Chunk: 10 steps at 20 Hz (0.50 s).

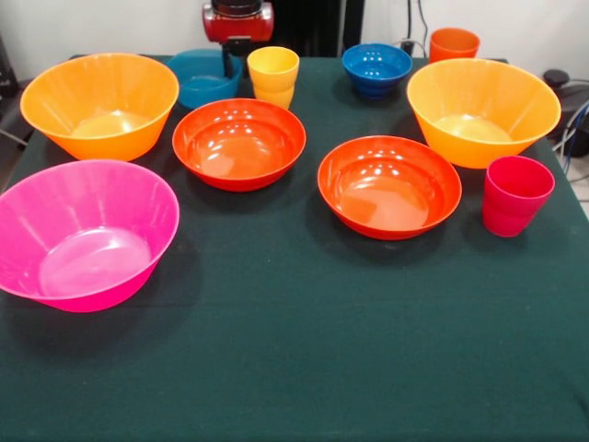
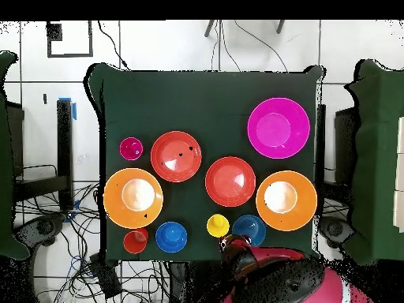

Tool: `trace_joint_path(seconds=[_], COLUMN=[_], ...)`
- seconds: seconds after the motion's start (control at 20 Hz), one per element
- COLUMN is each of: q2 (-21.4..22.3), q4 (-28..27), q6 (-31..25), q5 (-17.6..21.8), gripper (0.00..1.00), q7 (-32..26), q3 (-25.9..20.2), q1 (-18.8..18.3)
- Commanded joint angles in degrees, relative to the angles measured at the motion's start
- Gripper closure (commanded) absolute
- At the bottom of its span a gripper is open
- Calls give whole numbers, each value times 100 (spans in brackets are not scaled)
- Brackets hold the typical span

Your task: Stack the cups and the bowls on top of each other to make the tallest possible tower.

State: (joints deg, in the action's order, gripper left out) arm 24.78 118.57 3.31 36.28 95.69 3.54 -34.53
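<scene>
**Inventory: ten vessels laid out singly, no tower begun**

Nearest the camera, the pink bowl [image 1: 85,232] is recorded at the table's front corner, upright and apart from the rest.

Claw: the arm's red head [image 1: 237,20] is shown at the table's far edge, the gripper down at a blue bowl with a finger inside it. The gripper's fingers are about half open, with nothing lifted.

Just beside the head: a blue bowl [image 1: 204,77] and the yellow cup [image 1: 272,77], close together.
Further along the far edge: a second blue bowl [image 1: 376,69] and the orange cup [image 1: 454,44].
Middle row: two red-orange bowls [image 1: 239,144] [image 1: 389,186], near each other but not touching.
Flanks: two large orange-yellow bowls [image 1: 99,104] [image 1: 483,110], well apart.
Beside the latter: the red-pink cup [image 1: 516,194], upright.

Step in hand, as judged: the blue bowl beside the yellow cup is being gripped by its rim. A shallow red-orange bowl is best left where it stands, and the blue bowl gripped by its rim and lowered centred and level, so that later pieces are seated squarely.
</scene>
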Motion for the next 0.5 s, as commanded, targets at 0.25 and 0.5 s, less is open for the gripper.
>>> trace_joint_path(seconds=[0.25,0.5], q2=[20,90], q4=[-652,-570], q6=[-175,-124], q5=[181,146], gripper=[100,100], q7=[321,393], q3=[-435,-371], q1=[98,168])
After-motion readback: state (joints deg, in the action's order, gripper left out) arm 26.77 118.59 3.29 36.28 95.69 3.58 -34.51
